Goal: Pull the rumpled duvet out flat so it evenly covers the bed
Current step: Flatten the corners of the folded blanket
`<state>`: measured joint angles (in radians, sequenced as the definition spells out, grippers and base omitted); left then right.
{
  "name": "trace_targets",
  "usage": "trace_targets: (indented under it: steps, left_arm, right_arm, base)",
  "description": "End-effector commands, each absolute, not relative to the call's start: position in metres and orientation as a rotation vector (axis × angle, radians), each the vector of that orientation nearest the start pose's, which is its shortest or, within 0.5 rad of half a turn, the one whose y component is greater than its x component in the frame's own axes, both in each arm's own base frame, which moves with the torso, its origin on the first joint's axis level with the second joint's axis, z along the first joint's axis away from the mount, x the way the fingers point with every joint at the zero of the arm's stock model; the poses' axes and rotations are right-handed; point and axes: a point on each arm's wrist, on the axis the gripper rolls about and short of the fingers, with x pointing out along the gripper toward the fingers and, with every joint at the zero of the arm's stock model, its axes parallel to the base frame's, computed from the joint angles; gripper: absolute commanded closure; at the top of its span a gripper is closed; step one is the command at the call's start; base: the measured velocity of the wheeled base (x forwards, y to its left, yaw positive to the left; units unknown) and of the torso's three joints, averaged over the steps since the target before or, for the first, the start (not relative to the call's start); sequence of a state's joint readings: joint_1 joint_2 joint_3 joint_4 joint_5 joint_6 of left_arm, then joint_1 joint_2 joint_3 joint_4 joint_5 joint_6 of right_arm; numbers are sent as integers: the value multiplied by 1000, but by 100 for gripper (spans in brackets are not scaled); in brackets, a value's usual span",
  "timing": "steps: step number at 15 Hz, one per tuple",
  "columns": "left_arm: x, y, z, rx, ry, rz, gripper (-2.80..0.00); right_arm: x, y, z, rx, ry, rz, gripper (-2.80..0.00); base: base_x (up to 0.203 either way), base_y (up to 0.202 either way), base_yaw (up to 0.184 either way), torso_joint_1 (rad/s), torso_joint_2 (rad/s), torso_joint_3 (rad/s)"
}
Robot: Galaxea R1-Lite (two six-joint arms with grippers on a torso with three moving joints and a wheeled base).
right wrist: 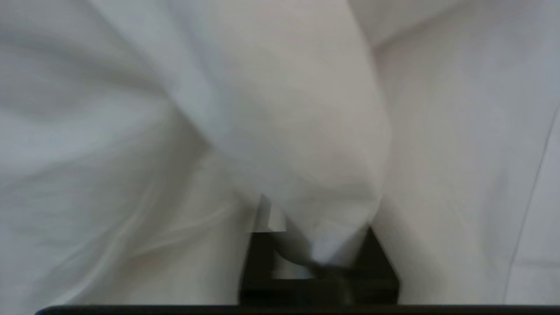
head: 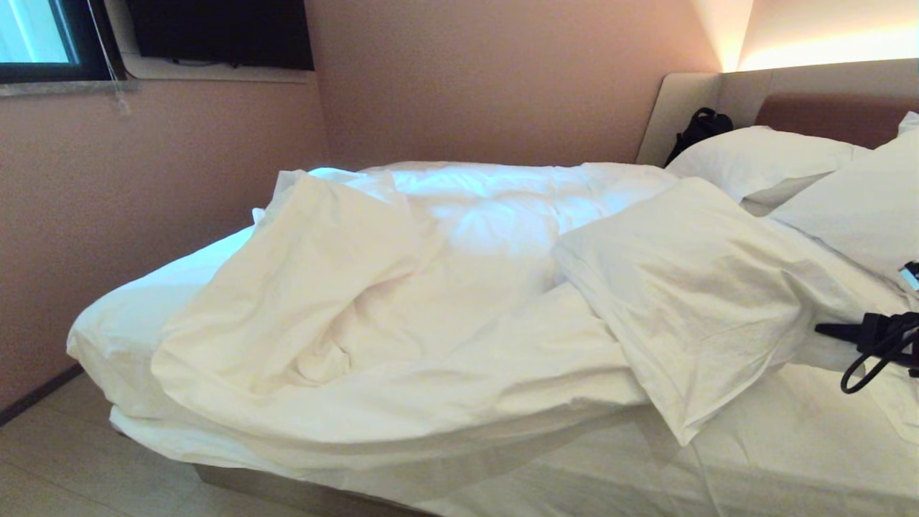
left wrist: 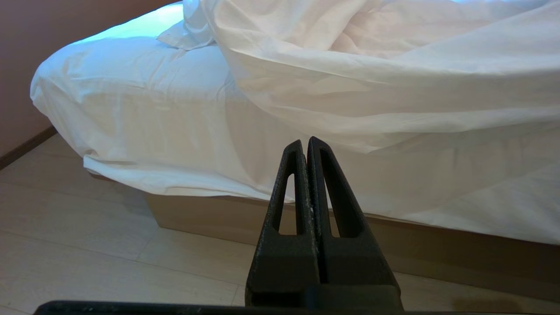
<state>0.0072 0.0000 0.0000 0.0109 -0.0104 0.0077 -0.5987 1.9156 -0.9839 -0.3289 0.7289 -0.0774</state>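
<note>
The duvet lies rumpled in a heap across the bed, with one big fold flipped over toward the pillows. Bare mattress sheet shows at the bed's left corner, above the brown base. My right gripper reaches in at the head view's right edge. In the right wrist view the right gripper is shut on a bunch of white duvet cloth that covers its fingertips. My left gripper hangs shut and empty, low beside the bed, apart from the overhanging duvet.
Two white pillows lean at the headboard, with a black bag beside them. A pink wall runs close along the bed's far side. Pale wooden floor lies before the bed's left corner.
</note>
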Motion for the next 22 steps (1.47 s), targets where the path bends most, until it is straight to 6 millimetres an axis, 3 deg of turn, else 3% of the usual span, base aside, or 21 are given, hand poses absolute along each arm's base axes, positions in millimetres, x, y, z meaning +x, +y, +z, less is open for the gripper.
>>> trace_targets:
  steps: [1, 8, 12, 14, 22]
  left_arm:
    - [-23, 0, 74, 8, 11, -3, 0]
    - [-23, 0, 74, 8, 11, -3, 0]
    - [-23, 0, 74, 8, 11, -3, 0]
    - [-23, 0, 74, 8, 11, -3, 0]
    - [-23, 0, 74, 8, 11, -3, 0]
  right_arm:
    - [287, -177, 151, 299, 426, 158, 0]
    - [270, -164, 173, 323, 381, 182, 0]
    - [238, -144, 205, 377, 319, 141, 0]
    - [223, -136, 203, 398, 364, 12, 0]
    - [193, -118, 201, 392, 541, -340, 0]
  base:
    - [0, 0, 0, 0, 0, 0]
    - [0, 0, 0, 0, 0, 0]
    - [0, 0, 0, 0, 0, 0]
    - [0, 0, 0, 0, 0, 0]
    - [0, 0, 0, 0, 0, 0]
